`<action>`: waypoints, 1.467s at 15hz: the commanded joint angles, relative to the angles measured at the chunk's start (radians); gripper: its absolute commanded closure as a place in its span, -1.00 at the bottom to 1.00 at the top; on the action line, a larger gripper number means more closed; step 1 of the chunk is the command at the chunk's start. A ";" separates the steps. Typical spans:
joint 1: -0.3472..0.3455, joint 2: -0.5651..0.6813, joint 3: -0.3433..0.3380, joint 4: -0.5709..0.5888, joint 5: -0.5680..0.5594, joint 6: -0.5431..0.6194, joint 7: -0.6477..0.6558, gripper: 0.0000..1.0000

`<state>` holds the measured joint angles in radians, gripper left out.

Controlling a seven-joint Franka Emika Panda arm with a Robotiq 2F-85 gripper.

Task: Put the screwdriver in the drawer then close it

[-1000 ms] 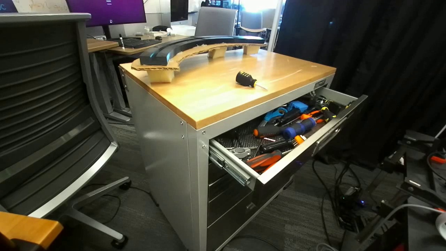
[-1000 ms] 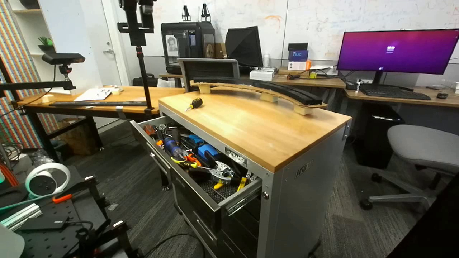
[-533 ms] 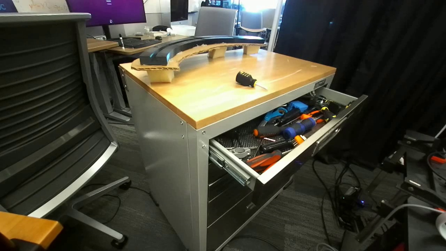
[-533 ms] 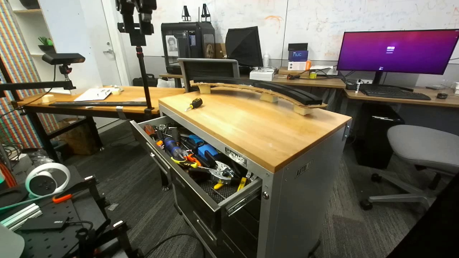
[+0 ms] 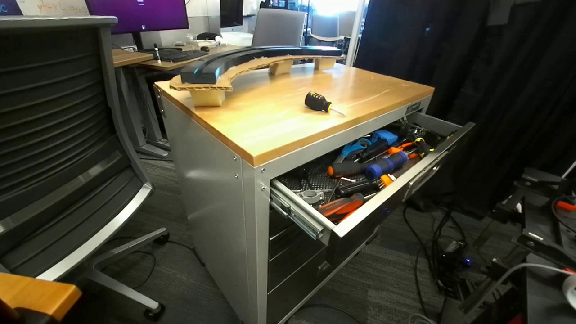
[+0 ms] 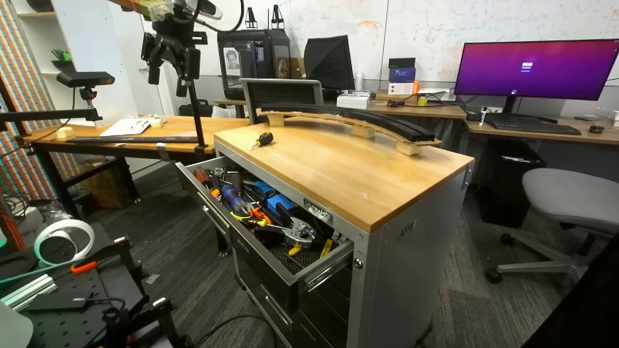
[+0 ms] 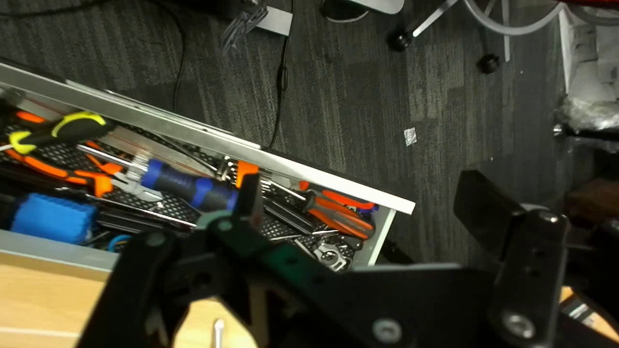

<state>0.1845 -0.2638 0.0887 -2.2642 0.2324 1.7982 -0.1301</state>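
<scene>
Hanging empty and spread wide, the gripper [image 6: 168,83] seems readied to straddle the screwdriver [image 5: 317,102], which lies on the wooden top [image 5: 270,128] near its front edge, while the drawer [image 5: 373,199] stands pulled out just below, presumably so that it can take the screwdriver before closing.

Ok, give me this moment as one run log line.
gripper: open, holding nothing | screwdriver: lying on wooden top | drawer: open, tools inside | remaining: stow screwdriver, close drawer

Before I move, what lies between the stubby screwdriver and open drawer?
Bare wooden tabletop, then the grey front rail above the drawer, in both exterior views.
</scene>
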 commanded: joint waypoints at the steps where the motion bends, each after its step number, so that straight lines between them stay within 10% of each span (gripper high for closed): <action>1: 0.028 0.191 0.078 0.089 -0.006 0.172 0.032 -1.00; 11: 0.057 0.541 0.038 0.241 -0.435 0.717 0.324 -1.00; 18: 0.086 0.641 -0.079 0.314 -0.635 0.778 0.492 -1.00; 19: 0.088 0.649 -0.086 0.317 -0.639 0.770 0.494 -0.50; 22: 0.079 0.656 -0.085 0.313 -0.604 0.769 0.485 -0.16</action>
<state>0.2503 0.3751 0.0193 -1.9780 -0.3789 2.5662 0.3351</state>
